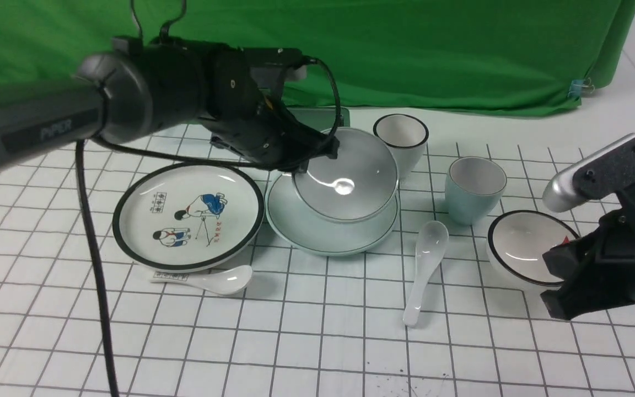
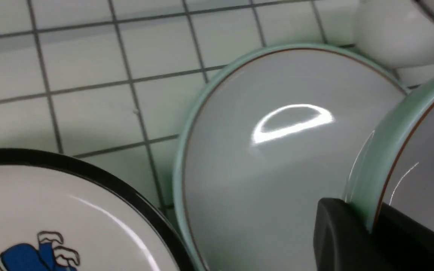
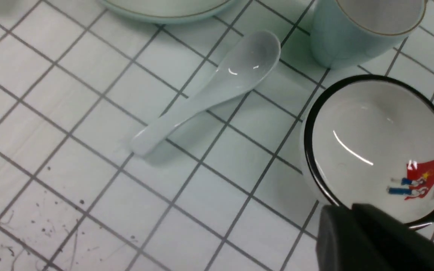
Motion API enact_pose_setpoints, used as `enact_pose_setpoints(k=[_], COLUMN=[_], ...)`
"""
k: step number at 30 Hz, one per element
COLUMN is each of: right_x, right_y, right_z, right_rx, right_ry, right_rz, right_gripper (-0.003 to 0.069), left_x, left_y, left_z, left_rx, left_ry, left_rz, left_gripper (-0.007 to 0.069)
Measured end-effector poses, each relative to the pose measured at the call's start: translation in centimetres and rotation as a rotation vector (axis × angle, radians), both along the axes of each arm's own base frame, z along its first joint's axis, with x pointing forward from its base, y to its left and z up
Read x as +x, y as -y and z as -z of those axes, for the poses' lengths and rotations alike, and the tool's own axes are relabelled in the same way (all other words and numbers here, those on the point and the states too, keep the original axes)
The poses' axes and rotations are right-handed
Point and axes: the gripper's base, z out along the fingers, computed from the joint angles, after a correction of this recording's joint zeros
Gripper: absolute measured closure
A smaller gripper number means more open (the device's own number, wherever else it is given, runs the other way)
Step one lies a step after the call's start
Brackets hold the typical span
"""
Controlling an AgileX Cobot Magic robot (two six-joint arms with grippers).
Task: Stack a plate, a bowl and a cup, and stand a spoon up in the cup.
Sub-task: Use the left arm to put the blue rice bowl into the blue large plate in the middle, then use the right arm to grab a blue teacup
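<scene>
Two plates seen on gridded surface: one pale blue-green plate [image 1: 328, 242], one black-rimmed plate [image 1: 141, 226] printed with figures. Two bowls counted: one pale blue-green bowl [image 1: 359, 193], one black-rimmed bowl [image 1: 521, 242] marked with red flag. Two cups shown: one pale blue cup [image 1: 469, 201], one black-rimmed white cup [image 1: 408, 157]. Two spoons pictured: one plain white spoon [image 1: 430, 245], one white spoon with printed handle [image 1: 232, 280]. Eight pieces of tableware counted in all, two of each kind.

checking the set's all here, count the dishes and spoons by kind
Plates: 2, blue-green and cartoon
Bowls: 2, grey-inside and red-flag
Cups: 2, pale blue and black-rimmed
Spoons: 2, plain and marked
Total: 8
</scene>
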Motion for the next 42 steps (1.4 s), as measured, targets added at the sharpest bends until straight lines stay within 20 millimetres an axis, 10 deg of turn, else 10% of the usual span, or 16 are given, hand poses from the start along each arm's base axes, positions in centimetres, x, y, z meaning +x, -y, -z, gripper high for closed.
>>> enact_pose_setpoints(k=[10, 16, 19, 23, 31, 37, 42], right_x=[3.5, 9.8, 14.2, 18.2, 23.0, 23.5, 23.4], right_y=[-0.1, 0.4, 0.3, -0.3, -1.5, -1.6, -1.6], right_z=[-2.7, -1.6, -0.6, 0.9, 5.6, 7.2, 4.2], right_rx=[0.028, 0.000, -0.005, -0.017, -0.055, -0.084, -0.095], right_ry=[0.001, -0.086, -0.112, -0.146, -0.249, -0.291, -0.296], right_rz=[0.079, 0.176, 0.211, 0.221, 0.226, 0.207, 0.187], right_gripper=[0.0447, 0.0321, 0.0293, 0.0260, 0.0318, 0.0553, 0.0569], left_x=[0.8, 0.8, 0.1, -1.7, -10.1, -17.8, -22.9], left_y=[-0.4, -0.5, -0.8, -1.8, -5.2, -8.8, -11.5], left_z=[2.3, 1.7, -1.1, -5.9, -16.2, -16.3, -14.5], left_rx=[0.108, 0.123, 0.134, 0.159, 0.106, 0.215, 0.278], left_ry=[-0.004, -0.002, -0.006, 0.064, 0.286, 0.259, 0.275], left_rz=[0.041, 0.047, 0.057, 0.066, 0.054, 0.071, 0.029], left_gripper=[0.0594, 0.0356, 0.0179, 0.0123, 0.0314, 0.0544, 0.0650])
